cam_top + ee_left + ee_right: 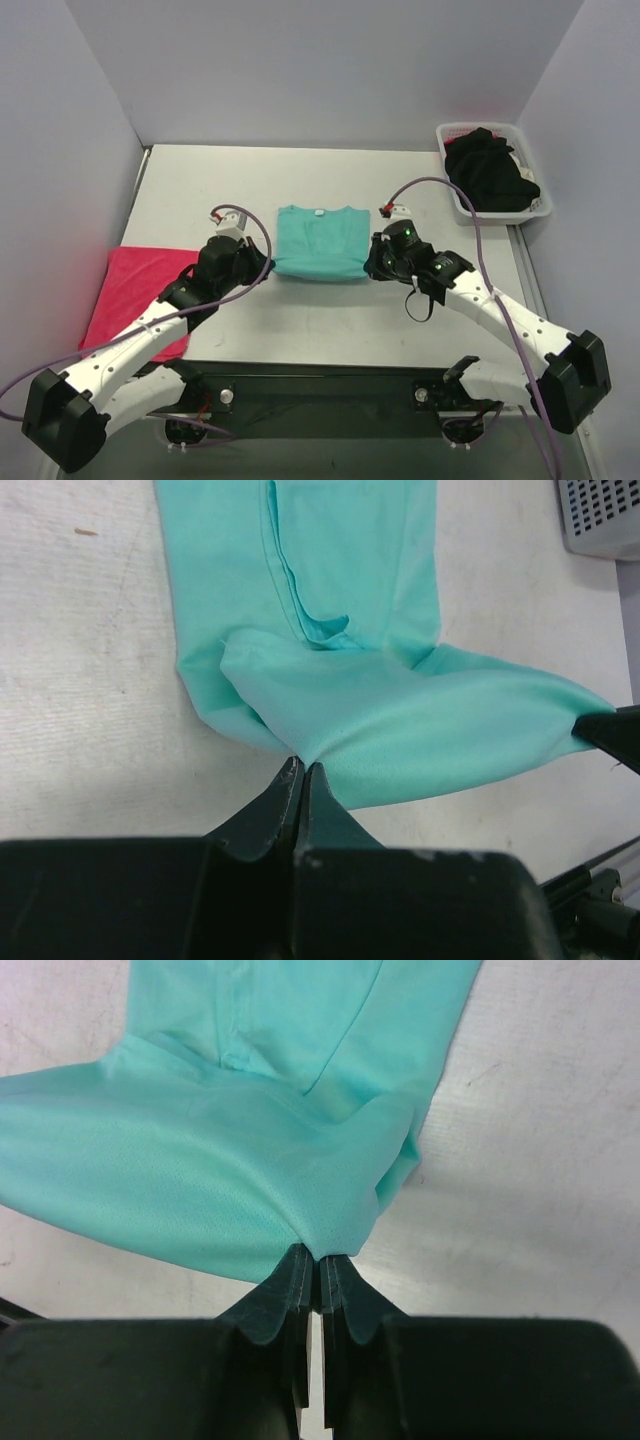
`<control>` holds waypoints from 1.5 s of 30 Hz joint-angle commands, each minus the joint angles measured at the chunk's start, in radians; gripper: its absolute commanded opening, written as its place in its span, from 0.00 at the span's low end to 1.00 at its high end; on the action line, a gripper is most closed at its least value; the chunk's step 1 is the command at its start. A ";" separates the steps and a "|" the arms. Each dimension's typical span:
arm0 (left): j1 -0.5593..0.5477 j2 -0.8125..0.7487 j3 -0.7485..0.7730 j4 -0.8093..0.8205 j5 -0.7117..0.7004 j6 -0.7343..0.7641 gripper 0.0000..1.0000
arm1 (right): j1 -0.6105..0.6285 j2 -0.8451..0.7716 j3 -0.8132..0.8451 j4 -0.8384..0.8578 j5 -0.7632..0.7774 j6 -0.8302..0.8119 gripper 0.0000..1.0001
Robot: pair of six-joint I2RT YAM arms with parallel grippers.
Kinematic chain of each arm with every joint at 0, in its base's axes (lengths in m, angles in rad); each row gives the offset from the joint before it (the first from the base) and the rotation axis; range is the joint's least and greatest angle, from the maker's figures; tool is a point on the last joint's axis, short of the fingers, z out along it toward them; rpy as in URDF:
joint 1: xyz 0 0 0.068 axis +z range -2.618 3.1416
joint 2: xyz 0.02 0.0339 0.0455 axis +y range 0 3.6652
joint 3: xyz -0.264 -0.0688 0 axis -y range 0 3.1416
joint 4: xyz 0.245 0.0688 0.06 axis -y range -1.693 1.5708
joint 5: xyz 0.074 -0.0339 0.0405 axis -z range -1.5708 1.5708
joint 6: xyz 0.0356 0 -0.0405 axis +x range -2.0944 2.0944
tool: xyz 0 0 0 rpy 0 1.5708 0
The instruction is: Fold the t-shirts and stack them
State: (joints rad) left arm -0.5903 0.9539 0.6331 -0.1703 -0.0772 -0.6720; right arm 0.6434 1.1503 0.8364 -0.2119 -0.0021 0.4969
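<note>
The pale grey table (330, 320) carries 3 things. The teal t-shirt (320, 238) lies folded near its middle. Left of the teal t-shirt, at the table's left edge, lies the pinkish-red t-shirt (140, 290). Well to the right of the teal t-shirt and farther back stands the white slotted basket (500, 217), holding black t-shirts (490, 170).

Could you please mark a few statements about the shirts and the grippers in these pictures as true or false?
1. The left gripper and the right gripper are each shut on the near edge of the teal t-shirt. True.
2. The pinkish-red t-shirt lies in the basket. False: it lies on the left side of the table.
3. The black t-shirts lie in the basket. True.
4. The teal t-shirt is stacked on the pinkish-red t-shirt. False: they lie apart.
</note>
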 commanded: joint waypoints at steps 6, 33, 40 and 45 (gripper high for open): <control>0.007 0.155 0.169 0.066 -0.153 0.014 0.00 | -0.073 0.155 0.157 0.025 0.010 -0.087 0.00; 0.175 0.978 0.772 0.201 -0.093 0.066 0.00 | -0.269 0.854 0.740 0.074 -0.099 -0.124 0.00; 0.199 1.129 0.937 0.196 -0.030 0.097 0.00 | -0.300 0.943 0.842 0.065 -0.099 -0.130 0.00; 0.208 1.151 0.981 0.227 -0.061 0.109 0.14 | -0.324 1.002 0.941 0.049 -0.087 -0.138 0.23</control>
State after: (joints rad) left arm -0.3920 2.1155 1.5551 -0.0097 -0.1337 -0.5858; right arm 0.3367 2.1315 1.6936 -0.1432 -0.0967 0.3775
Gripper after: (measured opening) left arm 0.061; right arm 0.185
